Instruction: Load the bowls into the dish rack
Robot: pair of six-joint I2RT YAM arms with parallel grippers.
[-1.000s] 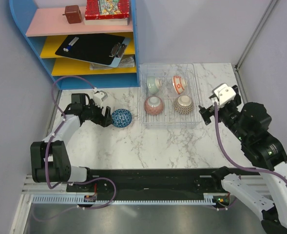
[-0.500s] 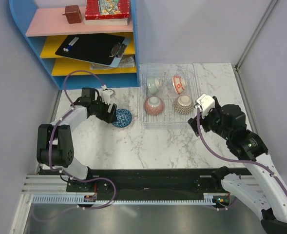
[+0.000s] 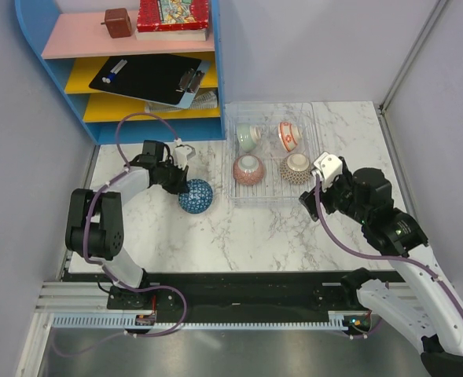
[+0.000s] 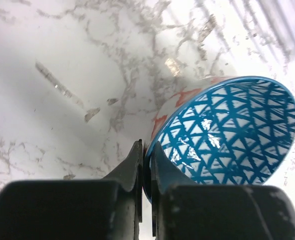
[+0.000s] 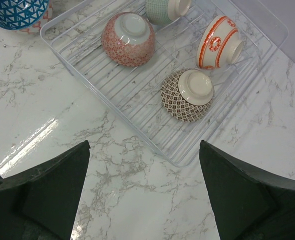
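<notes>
A bowl with a blue triangle pattern inside [image 3: 196,195] [image 4: 227,135] rests tilted on the marble, left of the dish rack [image 3: 274,201]. My left gripper [image 3: 181,181] [image 4: 146,150] is shut on its rim, one finger inside and one outside. The clear rack [image 5: 107,96] holds several bowls on their sides: pale green [image 3: 248,137] [image 5: 167,10], white with red marks [image 3: 289,135] [image 5: 218,42], orange-red floral [image 3: 248,168] [image 5: 128,39], and brown mesh [image 3: 297,167] [image 5: 187,95]. My right gripper [image 3: 308,201] [image 5: 144,145] hangs open above the marble at the rack's near right corner, holding nothing.
A blue shelf unit [image 3: 215,78] stands at the back left, close behind the left arm, with a clipboard [image 3: 148,77], books [image 3: 172,16] and a brown box [image 3: 118,22] on it. Grey walls close in on the left and right.
My left gripper has moved right onto the blue bowl and shut on its rim, and the bowl now sits tilted. The right arm swung in from the right toward the rack's near corner.
</notes>
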